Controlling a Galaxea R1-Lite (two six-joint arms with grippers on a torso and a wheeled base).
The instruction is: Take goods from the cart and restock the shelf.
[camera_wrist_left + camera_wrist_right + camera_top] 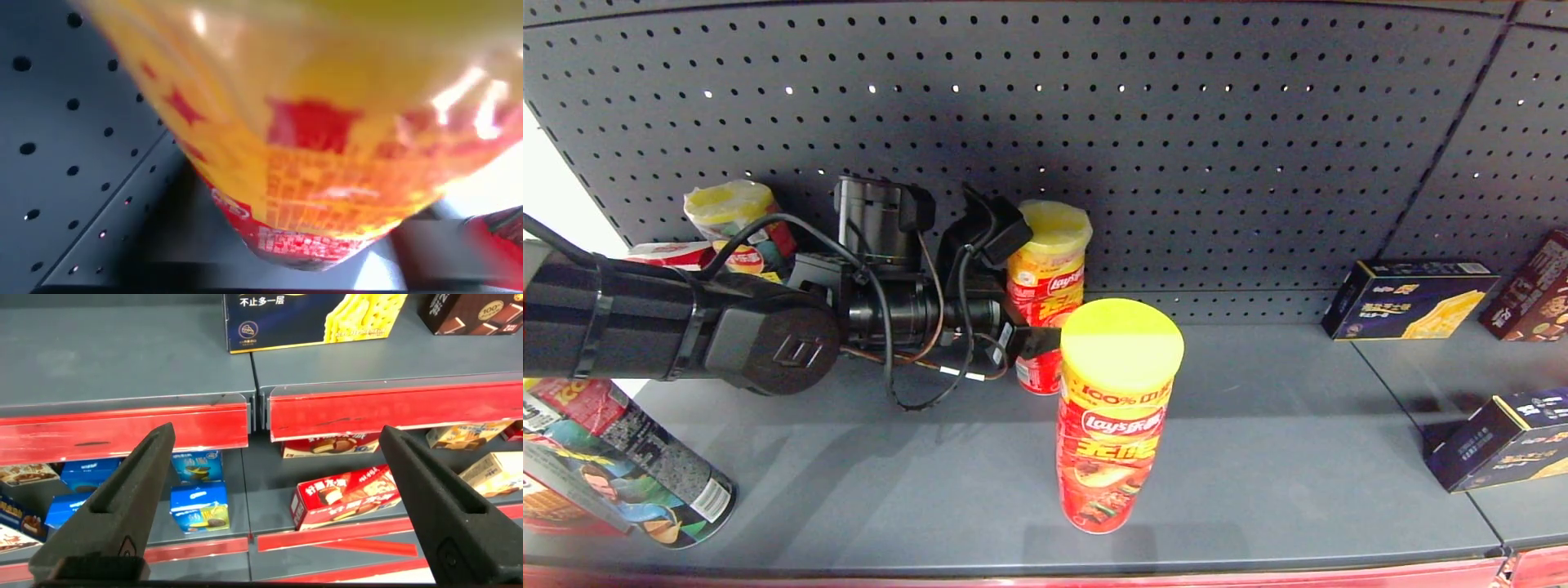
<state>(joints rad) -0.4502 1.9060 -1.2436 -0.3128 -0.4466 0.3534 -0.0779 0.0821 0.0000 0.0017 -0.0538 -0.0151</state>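
While a red-and-yellow chip can [1049, 278] with a yellow lid is upright by the left gripper [1031, 336] at the back of the shelf [1258, 457], grip unclear, the right gripper [276, 437] is being held wide open; 1 matching can [1115, 416] is standing nearer the front.

Shelf [1258, 457]: three yellow-lid cans [1119, 408] [1049, 278] [737, 224], two navy boxes [1409, 298] [1503, 441], one brown box [1535, 298].

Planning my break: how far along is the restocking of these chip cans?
Done: one red-and-yellow chip can with a yellow lid stands upright near the front of the grey shelf. In hand: the left gripper is at a second such can by the pegboard; grip unclear. The right gripper is open, carrying nothing. Left: can't tell, though much shelf lies bare.
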